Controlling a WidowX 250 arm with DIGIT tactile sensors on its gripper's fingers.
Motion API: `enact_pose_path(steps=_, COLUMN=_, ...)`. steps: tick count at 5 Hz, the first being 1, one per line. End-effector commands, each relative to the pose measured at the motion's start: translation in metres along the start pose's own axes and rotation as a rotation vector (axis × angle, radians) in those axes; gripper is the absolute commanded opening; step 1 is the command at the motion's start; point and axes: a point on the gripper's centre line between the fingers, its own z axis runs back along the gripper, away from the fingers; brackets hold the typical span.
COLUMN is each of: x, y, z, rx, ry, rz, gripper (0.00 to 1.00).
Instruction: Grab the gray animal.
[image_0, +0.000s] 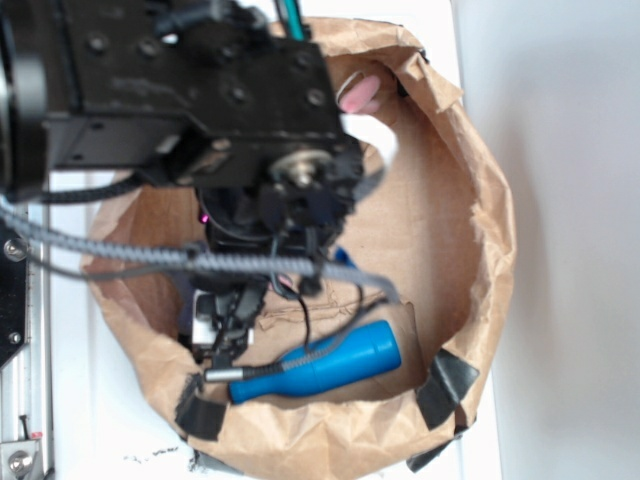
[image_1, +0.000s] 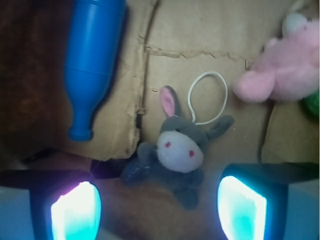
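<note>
Low in the wrist frame, just above the middle of the bottom edge, the gray animal (image_1: 176, 157) lies on the brown paper floor (image_1: 210, 60) of the bag (image_0: 490, 230), cream face up, one pink-lined ear pointing toward the top of the picture and its white string loop (image_1: 207, 97) curled above it. The gripper (image_1: 159, 207) hangs over it with its two fingers spread wide, one at lower left and one at lower right, and nothing is held between them. The toy sits between the fingers but nearer the right one, apparently untouched. A blue bottle (image_1: 92, 60) lies at upper left and a pink plush (image_1: 287, 70) at upper right, both apart from the toy. Judged from this, the approach and rough alignment are done; descending, closing on the body and lifting remain.
</note>
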Motion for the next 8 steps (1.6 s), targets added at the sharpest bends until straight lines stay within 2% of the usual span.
enact_pose_path(steps=1, x=0.001, y=-0.007, z=-0.041, rx=0.012, ry=-0.057, rz=0.097, gripper=1.0)
enact_pose_path(steps=3, x=-0.008, y=-0.01, z=-0.079, rx=0.117, ry=-0.062, rz=0.062, gripper=1.0)
enact_pose_path(steps=4, x=-0.021, y=-0.009, z=-0.089, rx=0.139, ry=-0.081, rz=-0.007, gripper=1.0)
enact_pose_path(steps=5, x=-0.028, y=-0.009, z=-0.075, rx=0.096, ry=-0.05, rz=0.028, gripper=0.0)
enact_pose_path(steps=6, x=-0.025, y=-0.013, z=-0.053, rx=0.082, ry=-0.041, rz=0.027, gripper=0.0)
enact_pose_path(steps=7, x=-0.02, y=-0.023, z=-0.017, rx=0.194, ry=-0.03, rz=0.042, gripper=0.0)
enact_pose_path(steps=8, x=-0.01, y=-0.037, z=0.031, rx=0.233, ry=-0.076, rz=-0.014, gripper=0.0)
